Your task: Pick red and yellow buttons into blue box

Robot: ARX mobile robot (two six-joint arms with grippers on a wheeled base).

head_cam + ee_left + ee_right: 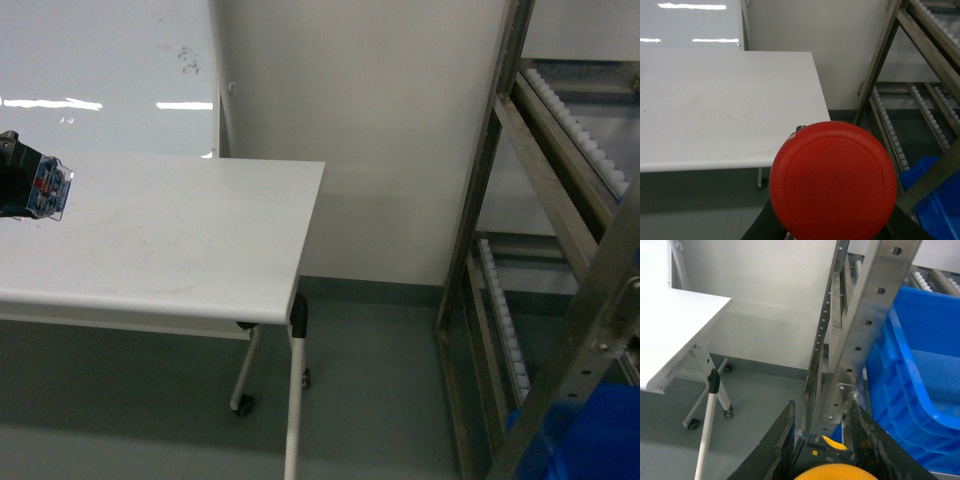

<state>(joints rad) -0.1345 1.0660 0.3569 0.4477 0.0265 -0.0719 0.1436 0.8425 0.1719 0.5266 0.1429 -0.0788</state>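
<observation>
Right gripper pinching yellow button, bottom centre of right wrist view. Blue box just right of it, behind steel rack post; I judge right arm nearer. Left gripper clamped on red button, far left of head view, box lower right.
</observation>
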